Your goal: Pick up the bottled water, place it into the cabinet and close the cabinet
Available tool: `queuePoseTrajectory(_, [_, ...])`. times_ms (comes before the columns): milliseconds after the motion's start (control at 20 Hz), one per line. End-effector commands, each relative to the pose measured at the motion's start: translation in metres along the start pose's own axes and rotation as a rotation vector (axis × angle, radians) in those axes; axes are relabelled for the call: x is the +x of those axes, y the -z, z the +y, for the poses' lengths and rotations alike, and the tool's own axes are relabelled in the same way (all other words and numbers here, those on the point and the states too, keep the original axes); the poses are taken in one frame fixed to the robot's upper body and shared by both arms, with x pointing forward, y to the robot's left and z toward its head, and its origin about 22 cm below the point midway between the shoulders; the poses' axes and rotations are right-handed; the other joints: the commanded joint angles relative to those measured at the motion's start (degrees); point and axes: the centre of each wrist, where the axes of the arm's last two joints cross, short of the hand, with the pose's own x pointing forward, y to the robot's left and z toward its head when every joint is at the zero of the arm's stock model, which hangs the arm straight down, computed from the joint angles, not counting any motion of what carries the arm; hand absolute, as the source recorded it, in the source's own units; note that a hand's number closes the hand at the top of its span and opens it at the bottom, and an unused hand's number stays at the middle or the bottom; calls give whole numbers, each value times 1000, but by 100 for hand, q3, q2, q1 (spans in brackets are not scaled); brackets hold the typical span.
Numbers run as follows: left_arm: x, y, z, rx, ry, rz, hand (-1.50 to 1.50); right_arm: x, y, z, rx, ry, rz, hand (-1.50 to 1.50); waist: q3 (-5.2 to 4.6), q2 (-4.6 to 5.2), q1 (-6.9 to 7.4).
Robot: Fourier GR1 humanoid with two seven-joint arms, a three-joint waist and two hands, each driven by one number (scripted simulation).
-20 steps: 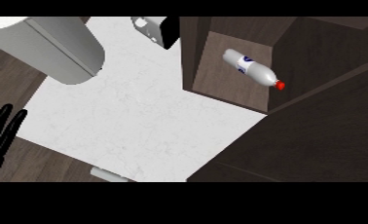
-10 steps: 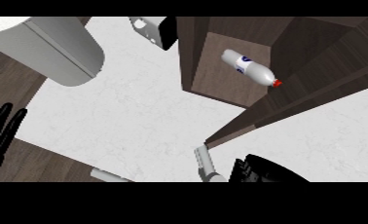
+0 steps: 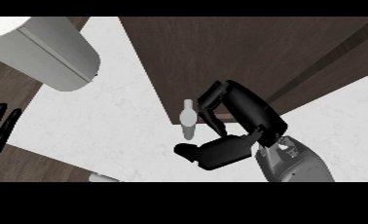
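Dark wood fills the upper view: the cabinet door (image 3: 237, 57), apparently swung across the opening. The right robot hand (image 3: 233, 116) rests against its lower edge beside the pale handle (image 3: 188, 118), fingers curled but holding nothing (likely pushing it closed). The bottled water is hidden, presumably inside. The left robot hand (image 3: 7, 125) rests open beside the white bench (image 3: 108, 125).

right hand (image 3: 241, 116) on the dark cabinet door (image 3: 237, 57), fingers bent beside its pale handle (image 3: 188, 119); contact unclear. left hand (image 3: 7, 123) open at left edge.
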Motion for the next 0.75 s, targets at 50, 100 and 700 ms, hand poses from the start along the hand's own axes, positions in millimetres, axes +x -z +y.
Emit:
queuePoseTrajectory(50, [-2, -3, 2, 8, -11, -3, -150, 17, 50, -15, -172, 35, 25, 150, 18, -20, -46])
queuePoseTrajectory(100, [-2, -6, 5, 23, -15, -1, -150, 22, 57, -22, -204, 43, 12, 150, 22, -16, -39])
queuePoseTrajectory(700, [0, -11, 14, 43, -1, -25, -150, 34, 111, -37, -357, 219, 51, -150, 39, -30, -244])
